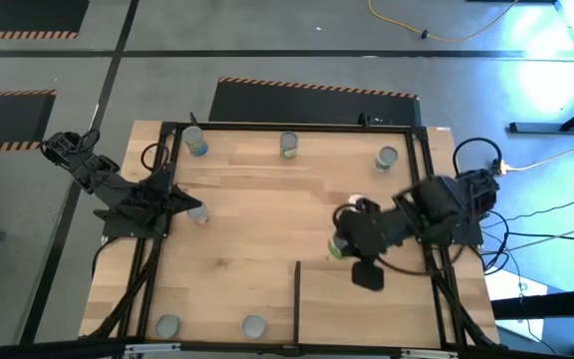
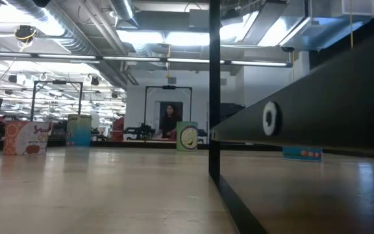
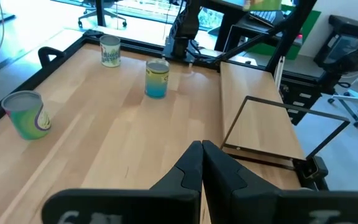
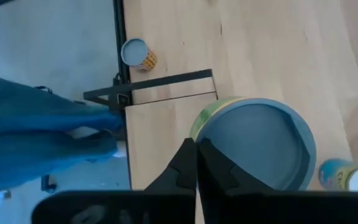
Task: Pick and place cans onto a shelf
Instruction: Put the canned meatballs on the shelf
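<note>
Item: cans, small upright cylindrical tins, scattered about the table (image 1: 267, 214).

- Far edge, seen from above: one at the left corner (image 1: 194, 143), one mid-edge (image 1: 288, 146), one toward the right (image 1: 387, 158).
- Near edge: two grey-topped tins, left (image 1: 168, 326) and just left of the divider bar (image 1: 254, 326).
- One beside the left arm (image 1: 198, 212).
- Green-sided can (image 1: 339, 246) directly under the right end effector; a white-topped one (image 1: 356, 203) just beyond it.

Handling (judged): rigid metal walls, printed labels, probably smooth and somewhat slippery; weight unknown, since nothing shows whether they are full. Stiff enough to take a firm side pinch. Best taken across the body at mid-height, fingers on opposite sides, kept upright.

Containers: the green-sided can is open at the top. The shelf (image 1: 362, 309), the light-wood section at the near right bounded by the black divider bar (image 1: 297, 294), carries no can that can be seen.

Right end effector (image 4: 196, 163): fingers together, tips over the rim of the green-sided can (image 4: 253, 146), holding it by the rim. They must part before any other grasp.

Left end effector (image 3: 202, 163): fingers together, empty, waiting at the table's left side, facing across toward three tins, the nearest a green-and-purple one (image 3: 156, 78).
</note>
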`<state>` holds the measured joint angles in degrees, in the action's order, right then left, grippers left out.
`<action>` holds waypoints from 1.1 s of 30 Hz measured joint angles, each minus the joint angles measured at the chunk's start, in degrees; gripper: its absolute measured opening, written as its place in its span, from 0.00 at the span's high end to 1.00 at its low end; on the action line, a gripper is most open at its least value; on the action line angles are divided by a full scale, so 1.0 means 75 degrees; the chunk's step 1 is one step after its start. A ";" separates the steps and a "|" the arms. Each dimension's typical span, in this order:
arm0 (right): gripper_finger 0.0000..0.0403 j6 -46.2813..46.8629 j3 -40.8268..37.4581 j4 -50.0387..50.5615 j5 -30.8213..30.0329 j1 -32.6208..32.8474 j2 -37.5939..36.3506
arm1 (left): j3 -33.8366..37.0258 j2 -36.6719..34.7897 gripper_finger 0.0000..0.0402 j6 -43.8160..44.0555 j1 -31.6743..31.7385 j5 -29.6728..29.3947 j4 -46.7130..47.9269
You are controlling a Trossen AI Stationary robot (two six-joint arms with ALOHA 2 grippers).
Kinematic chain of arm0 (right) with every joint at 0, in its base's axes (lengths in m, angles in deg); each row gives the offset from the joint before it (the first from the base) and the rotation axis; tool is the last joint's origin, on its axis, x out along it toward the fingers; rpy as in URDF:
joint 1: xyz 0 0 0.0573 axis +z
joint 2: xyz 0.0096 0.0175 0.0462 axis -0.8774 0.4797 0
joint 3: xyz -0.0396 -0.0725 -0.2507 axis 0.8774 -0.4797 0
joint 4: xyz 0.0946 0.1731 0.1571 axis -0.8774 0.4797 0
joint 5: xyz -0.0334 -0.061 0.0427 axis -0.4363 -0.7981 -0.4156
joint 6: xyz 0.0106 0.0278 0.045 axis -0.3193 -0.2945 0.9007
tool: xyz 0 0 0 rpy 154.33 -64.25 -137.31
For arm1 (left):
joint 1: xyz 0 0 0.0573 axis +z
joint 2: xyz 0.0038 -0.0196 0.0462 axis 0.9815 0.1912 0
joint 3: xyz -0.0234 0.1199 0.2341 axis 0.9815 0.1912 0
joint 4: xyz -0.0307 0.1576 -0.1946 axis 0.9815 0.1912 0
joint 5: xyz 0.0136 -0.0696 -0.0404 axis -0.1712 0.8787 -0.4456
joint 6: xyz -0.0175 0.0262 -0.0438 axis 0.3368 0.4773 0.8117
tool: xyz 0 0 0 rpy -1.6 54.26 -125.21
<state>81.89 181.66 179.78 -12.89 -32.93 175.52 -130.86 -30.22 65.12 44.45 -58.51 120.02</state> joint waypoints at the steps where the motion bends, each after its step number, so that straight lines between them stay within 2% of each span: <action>1: 1.00 0.0251 0.0000 0.0001 -0.0210 0.0160 0.0000 | 0.0000 0.0000 1.00 0.0000 0.0000 0.0000 -0.0003; 7: 1.00 0.1653 -0.0209 -0.0019 -0.1467 0.0920 -0.0054 | 0.0000 0.0000 1.00 0.0000 0.0000 -0.0006 0.0000; 12: 1.00 0.3057 -0.1652 0.0002 -0.1582 0.1260 -0.0480 | 0.0000 0.0002 1.00 -0.0003 0.0001 -0.0007 0.0000; 17: 1.00 0.4588 -0.3157 0.0018 -0.1155 0.1581 -0.1048 | 0.0000 0.0000 1.00 -0.0006 0.0002 -0.0006 0.0000; 25: 1.00 0.7507 -0.4629 -0.0051 -0.0132 0.2650 -0.1535 | 0.0000 0.0000 1.00 -0.0006 0.0003 -0.0006 0.0000; 33: 1.00 0.9761 -0.6179 -0.1710 -0.0050 0.3450 -0.1545 | 0.0000 0.0003 1.00 -0.0009 0.0000 -0.0095 0.0003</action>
<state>155.10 135.31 166.95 -13.26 -7.06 163.94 -130.86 -30.20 65.05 44.45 -59.22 120.05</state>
